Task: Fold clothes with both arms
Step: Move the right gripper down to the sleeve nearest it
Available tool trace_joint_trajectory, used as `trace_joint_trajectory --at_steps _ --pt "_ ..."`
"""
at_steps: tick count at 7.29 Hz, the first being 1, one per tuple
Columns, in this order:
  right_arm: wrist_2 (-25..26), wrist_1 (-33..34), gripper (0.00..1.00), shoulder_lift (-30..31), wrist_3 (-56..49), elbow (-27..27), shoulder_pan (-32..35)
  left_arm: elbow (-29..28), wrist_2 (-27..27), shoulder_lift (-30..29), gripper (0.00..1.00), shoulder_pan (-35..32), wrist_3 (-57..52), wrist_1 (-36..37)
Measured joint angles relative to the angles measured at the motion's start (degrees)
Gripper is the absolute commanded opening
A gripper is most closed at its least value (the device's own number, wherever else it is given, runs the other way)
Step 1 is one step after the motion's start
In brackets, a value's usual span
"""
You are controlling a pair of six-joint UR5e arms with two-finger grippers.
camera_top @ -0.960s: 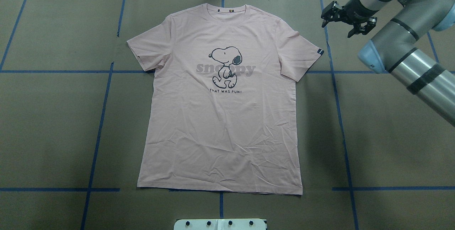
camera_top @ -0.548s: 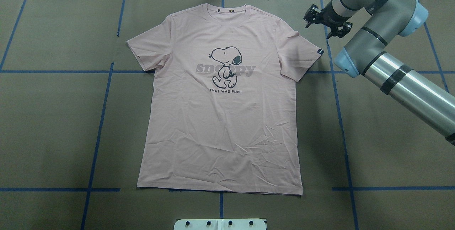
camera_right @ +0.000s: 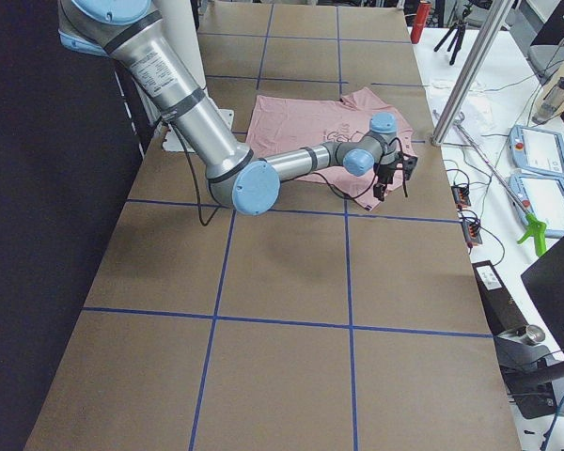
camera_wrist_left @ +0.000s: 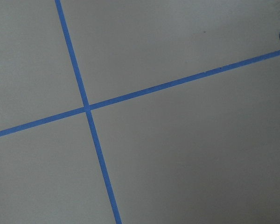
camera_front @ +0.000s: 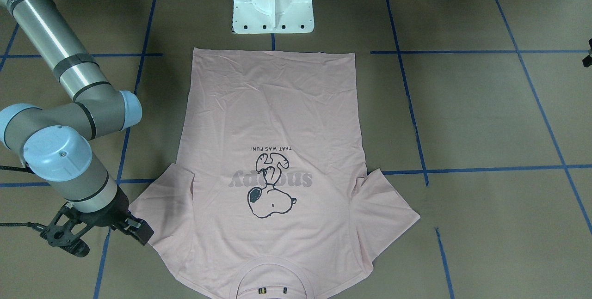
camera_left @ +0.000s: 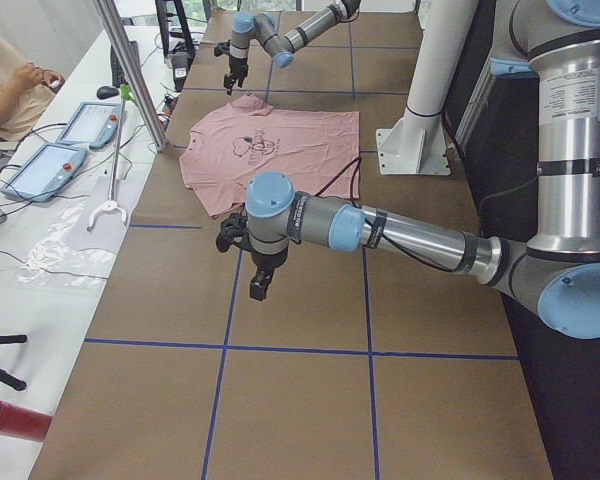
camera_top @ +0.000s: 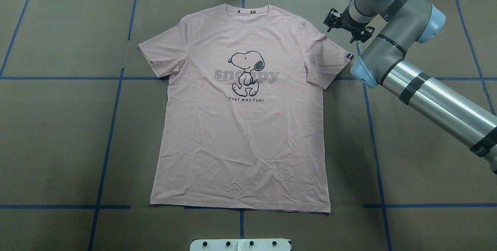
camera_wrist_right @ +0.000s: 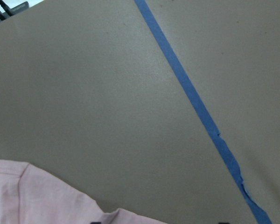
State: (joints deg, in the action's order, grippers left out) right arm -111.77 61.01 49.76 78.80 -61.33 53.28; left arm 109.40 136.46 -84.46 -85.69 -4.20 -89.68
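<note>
The pale pink T-shirt (camera_top: 240,134) lies flat on the brown table, dog print up, collar at the far edge. It also shows in the front-facing view (camera_front: 273,114). My right gripper (camera_top: 346,26) hangs open and empty just beside the shirt's right shoulder and sleeve, apart from the cloth; it also shows in the front-facing view (camera_front: 99,236). The right wrist view shows a corner of the shirt (camera_wrist_right: 37,196) and bare table. My left gripper (camera_left: 257,275) shows only in the exterior left view, over bare table away from the shirt; I cannot tell whether it is open.
The white pedestal base (camera_front: 273,3) stands at the near edge behind the shirt's hem. Blue tape lines (camera_top: 112,119) cross the brown table cover. A metal pole (camera_left: 130,70), tablets (camera_left: 40,165) and a seated person (camera_left: 10,80) are at the operators' side.
My right arm has swung left, bringing its open gripper from the far right toward the shirt's right shoulder. The shirt has not moved.
</note>
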Motion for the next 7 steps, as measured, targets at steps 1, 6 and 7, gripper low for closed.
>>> trace_joint_trajectory --at_steps 1,6,7 --pt "0.1 0.1 0.82 0.5 0.0 0.1 -0.2 0.0 0.0 0.0 1.00 0.0 0.1 -0.2" --pt "-0.3 1.0 0.57 4.3 0.4 -2.5 -0.7 0.1 0.1 -0.1 1.00 0.0 1.4 -1.1" --pt "-0.3 1.5 0.53 4.5 0.4 -3.2 -0.9 0.2 0.1 -0.1 1.00 0.0 1.7 -1.2"
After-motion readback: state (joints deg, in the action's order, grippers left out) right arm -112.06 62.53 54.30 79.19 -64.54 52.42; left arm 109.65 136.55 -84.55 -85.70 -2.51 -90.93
